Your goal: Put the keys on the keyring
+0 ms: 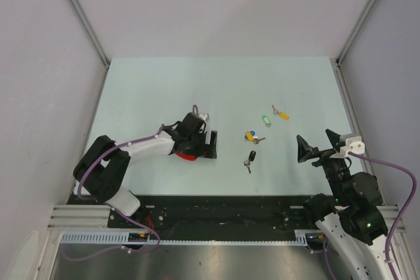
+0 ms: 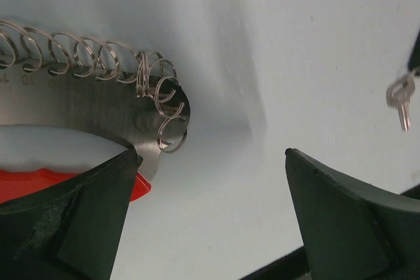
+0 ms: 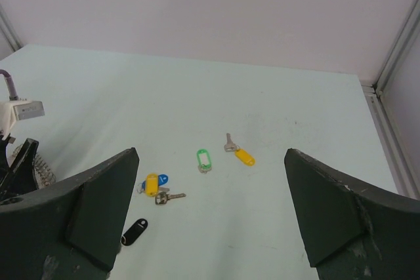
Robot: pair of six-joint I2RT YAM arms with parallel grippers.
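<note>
The keyring (image 2: pixel 98 103) is a row of grey wire loops on a metal strip with a red tag (image 2: pixel 39 181). In the top view only its red tag (image 1: pixel 186 157) shows under my left gripper (image 1: pixel 197 147). My left gripper (image 2: pixel 211 155) is open, and its left finger (image 2: pixel 72 214) stands over the tag. The black key (image 1: pixel 251 157), blue-and-yellow key (image 1: pixel 251 136), green key (image 1: pixel 266 120) and yellow key (image 1: pixel 282 113) lie loose mid-table. My right gripper (image 1: pixel 315 137) is open and empty to their right. The right wrist view shows the black (image 3: pixel 134 232), blue-and-yellow (image 3: pixel 154 183), green (image 3: pixel 205 160) and yellow (image 3: pixel 241 154) keys ahead of it (image 3: pixel 211 152).
A small metal key blade (image 2: pixel 400 100) shows at the right edge of the left wrist view, its black tag cut off. Grey walls with aluminium rails (image 1: pixel 82 18) close in the table on three sides. A black rail (image 1: pixel 223 211) runs along the near edge.
</note>
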